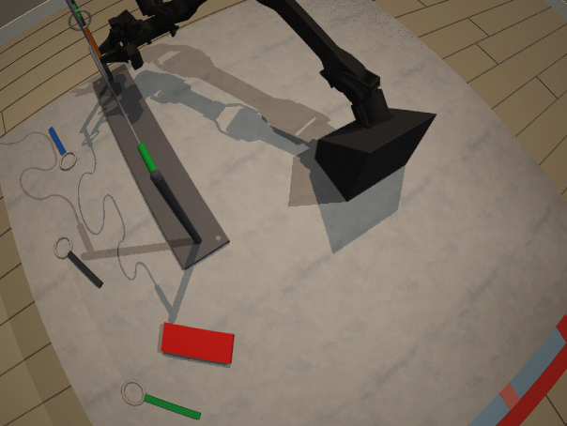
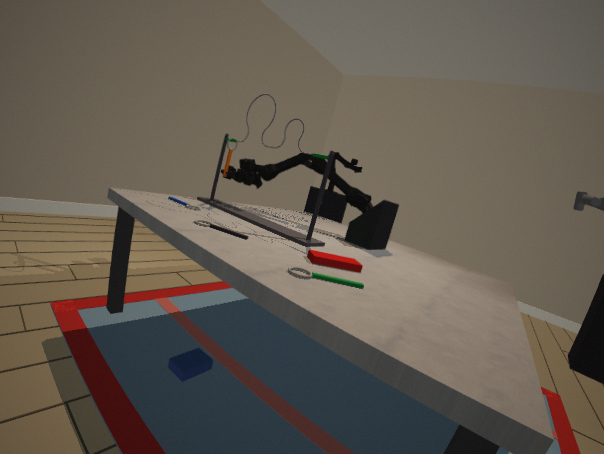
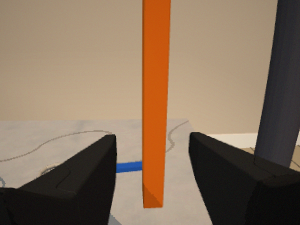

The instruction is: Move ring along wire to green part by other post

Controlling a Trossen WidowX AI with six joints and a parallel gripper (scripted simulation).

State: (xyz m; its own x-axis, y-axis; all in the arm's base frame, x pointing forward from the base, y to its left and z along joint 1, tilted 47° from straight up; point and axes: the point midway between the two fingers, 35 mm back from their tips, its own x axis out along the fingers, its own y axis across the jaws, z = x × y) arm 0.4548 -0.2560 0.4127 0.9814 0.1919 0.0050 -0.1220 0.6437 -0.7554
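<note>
The ring [image 1: 69,20] [image 2: 236,145] hangs on the far green part [image 1: 76,10] [image 2: 231,140] beside the far post [image 2: 219,167] [image 3: 280,74]. Its orange handle [image 1: 92,42] [image 2: 228,160] [image 3: 156,99] points down. My gripper [image 1: 102,54] [image 2: 225,172] [image 3: 153,143] is partly open at the handle's lower end. In the wrist view the handle appears between the fingers, with a gap on each side; exact depth is hard to tell. The thin grey wire [image 1: 127,117] [image 2: 275,107] loops to the other green part [image 1: 147,159] [image 2: 320,156] at the near post [image 1: 177,208] [image 2: 320,200].
The dark base [image 1: 206,230] carries both posts. A blue-handled ring tool [image 1: 56,141] [image 2: 178,201] [image 3: 129,167], a black-handled one [image 1: 85,269] [image 2: 229,231], a green-handled one [image 1: 172,406] [image 2: 337,280] and a red block [image 1: 197,342] [image 2: 335,260] lie on the table.
</note>
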